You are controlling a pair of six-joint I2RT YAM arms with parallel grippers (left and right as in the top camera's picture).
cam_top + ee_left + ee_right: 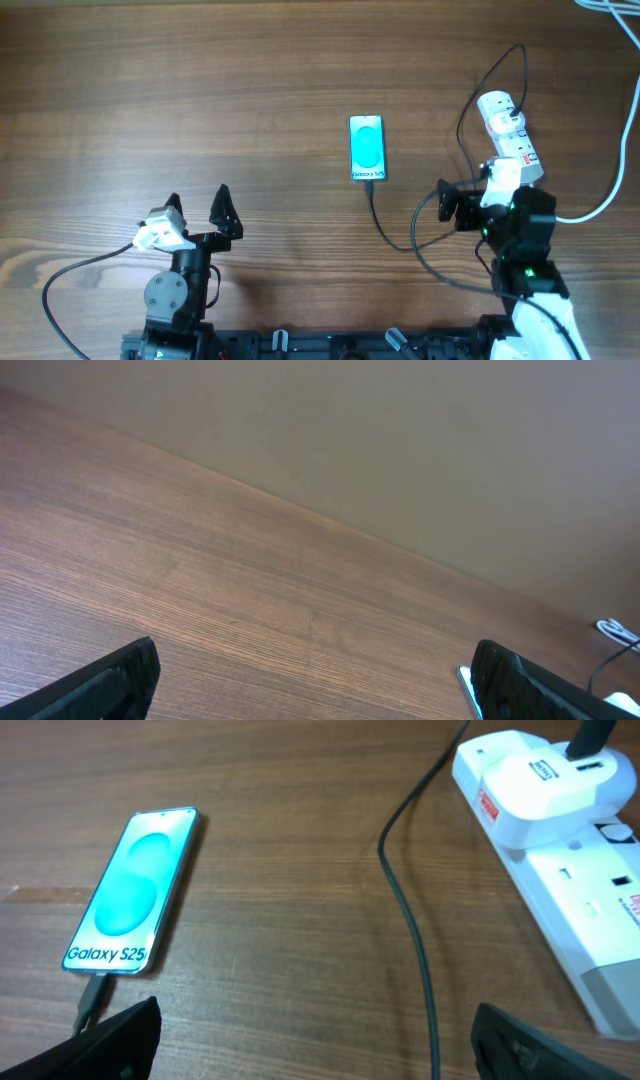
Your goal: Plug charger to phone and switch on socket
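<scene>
- Right gripper (330,1055), jaws wide and empty, hovers by the long white power strip (580,890), right side of the wooden tabletop (200,90).
- Left gripper (197,200) wide too, empty.
- Thin black charger cable (410,920) looks seated in the cyan-screened phone (130,890), mid-tabletop.
- Reaching to switch the strip on could snag that cable, yanking it out.

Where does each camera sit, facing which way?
Overhead: above the table, straight down; left arm, right arm, phone, socket.
Left wrist: on left gripper, low across the table toward a wall; both fingertips.
Right wrist: on right gripper, forward at phone, charger, socket; both fingertips.
Shared: overhead and right wrist show the phone.
</scene>
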